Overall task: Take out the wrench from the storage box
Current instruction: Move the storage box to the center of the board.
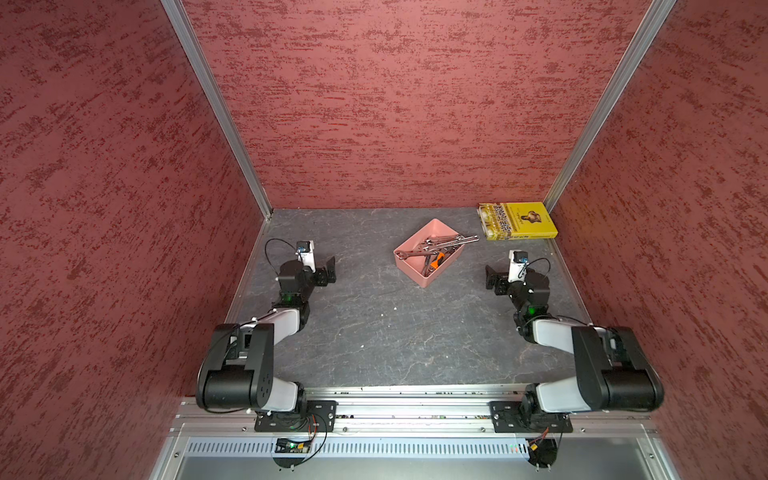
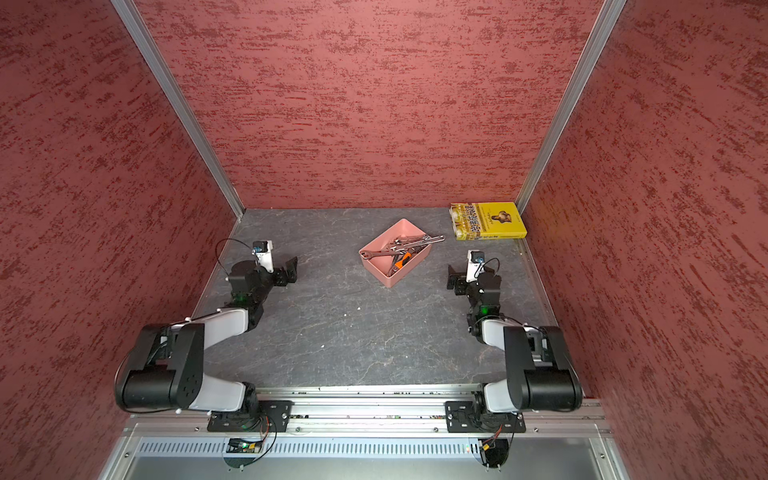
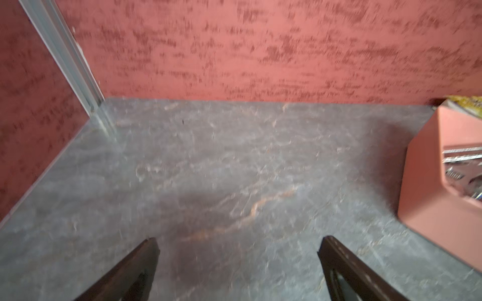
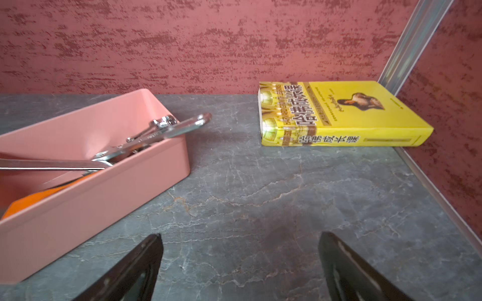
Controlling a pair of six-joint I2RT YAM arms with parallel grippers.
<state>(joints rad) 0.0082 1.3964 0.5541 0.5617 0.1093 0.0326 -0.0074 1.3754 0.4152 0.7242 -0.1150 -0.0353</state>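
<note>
box [image 1: 441, 271]: pink — wrench [image 1: 459, 240] inside, tip over rim
left gripper [image 1: 331, 270]: wide, above counter [image 1: 374, 332]
right gripper [image 1: 490, 277]: wide — near box

Soft, even light casts only faint shadows. Both top views are sharp, though the red walls [image 1: 395, 104] look grainy and splay at the edges. The left wrist view is smeared throughout. In the right wrist view the wrench [image 4: 182, 127] glints and the storage box [image 4: 104, 192] blurs at its near end.
</note>
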